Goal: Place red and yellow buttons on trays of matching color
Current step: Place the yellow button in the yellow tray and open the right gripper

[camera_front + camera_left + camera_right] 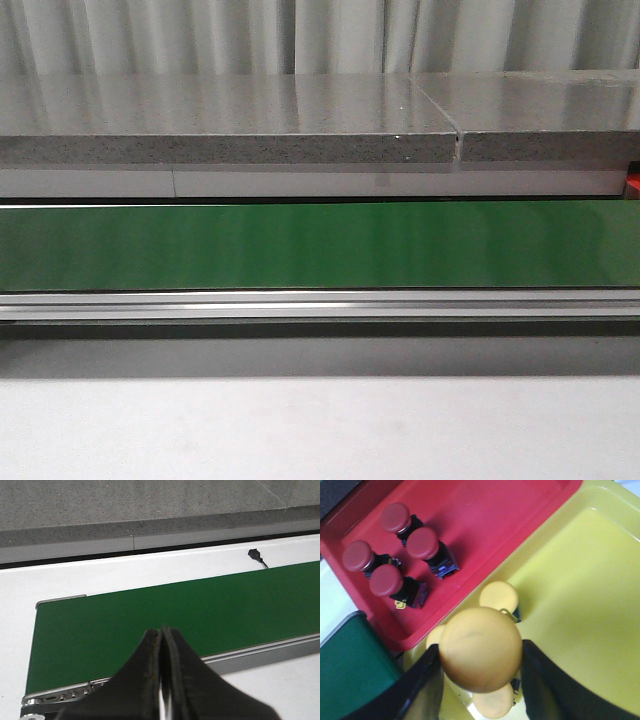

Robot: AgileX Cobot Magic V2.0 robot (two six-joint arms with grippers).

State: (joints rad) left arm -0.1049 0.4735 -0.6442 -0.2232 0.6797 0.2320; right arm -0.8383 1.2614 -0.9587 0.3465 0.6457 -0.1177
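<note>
In the right wrist view my right gripper (480, 655) is shut on a yellow button (480, 647) and holds it above the yellow tray (580, 590). Three more yellow buttons lie in that tray beneath it, one (498, 596) just beyond it. Several red buttons (422, 542) lie in the red tray (495, 515) next to the yellow one. In the left wrist view my left gripper (162, 630) is shut and empty over the near edge of the green conveyor belt (175, 615). Neither gripper shows in the front view.
The green belt (320, 245) runs across the front view, with a metal rail (320, 305) in front and a grey stone ledge (230, 130) behind. A small black cable end (255, 555) lies on the white surface beyond the belt. A corner of the belt (350, 670) adjoins the red tray.
</note>
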